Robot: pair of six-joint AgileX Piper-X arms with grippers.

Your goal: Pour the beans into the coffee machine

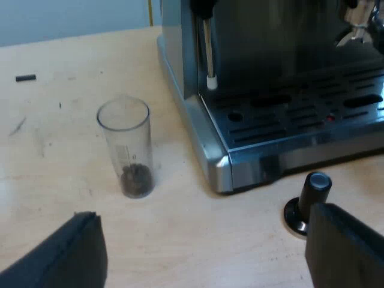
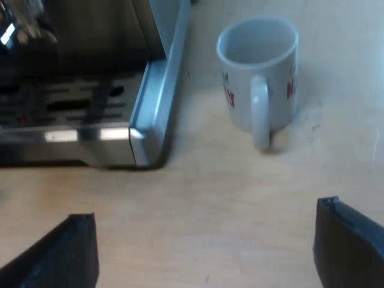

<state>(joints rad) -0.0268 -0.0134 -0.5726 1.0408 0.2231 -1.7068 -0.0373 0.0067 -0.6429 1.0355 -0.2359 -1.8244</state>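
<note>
**Left tool (image 1: 207,255) & right tool (image 2: 204,249): both spread wide, both low over the counter (image 1: 54,156)**

Left tool: black fingers (image 1: 72,255) far apart, only bare wood betw. them. One finger is just beside the tamper (image 1: 307,204), which has a black knob on a round metal base and stands upright on the counter near the machine's front corner.

Further out is the measuring glass (image 1: 126,147): clear, upright, on the counter, near the side of the espresso machine (image 1: 282,66) but not touching it. The beans (image 1: 136,180) are a small dark heap at the glass's bottom; most of the glass is clear above them.

Machine front: slotted drip tray (image 1: 300,114) w/ rounded steel corner, and steam wand (image 1: 208,54) hanging straight down over the tray's edge.

Surface: pale wood, scuffed, w/ faint marks. A small dark scrap (image 1: 25,77) lies well apart from the glass. Pale blue wall (image 1: 72,15) at the counter's far edge. Open counter all round the glass on the sides away from the machine.

Right tool: fingers (image 2: 345,246) likewise wide apart, bare counter betw. them. Ahead is the machine's other front corner (image 2: 141,141), steel & rounded. Near it, apart from the machine, stands the mug (image 2: 258,72): white, red print, upright, handle turned toward the tool, inside looks empty. A clear strip of counter lies betw. the mug and the machine's side.
</note>
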